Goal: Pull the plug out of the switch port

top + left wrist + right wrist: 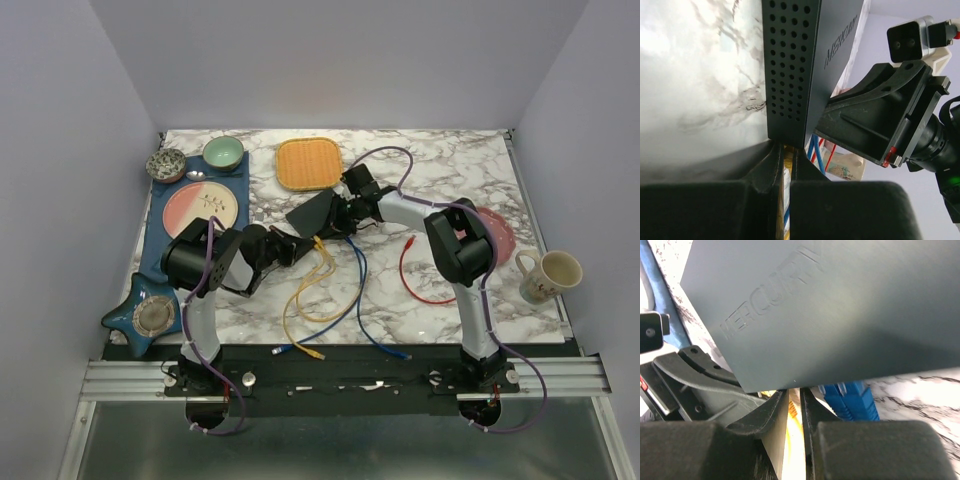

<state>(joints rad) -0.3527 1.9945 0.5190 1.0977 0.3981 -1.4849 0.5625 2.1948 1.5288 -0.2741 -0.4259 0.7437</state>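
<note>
The switch point(315, 212), a flat matte-black box, is tilted up off the marble table between both grippers. My left gripper point(300, 243) is at its lower port edge, where yellow cables point(310, 295) and blue cables point(362, 290) come out. In the left wrist view its fingers point(765, 170) are shut on a yellow plug point(787, 155) just under the switch's perforated end point(790, 60). My right gripper point(348, 215) is at the switch's right side. In the right wrist view it point(796, 395) is part open around a yellow plug point(794, 412) under the switch's face point(840, 305), beside blue plugs point(852, 400).
A yellow woven tray point(307, 163) lies behind the switch. A pink plate point(205, 208), a green bowl point(223, 152) and a patterned bowl point(165, 164) stand at the left on a blue mat point(160, 250). A red cable point(415, 275) and a mug point(548, 275) are at the right.
</note>
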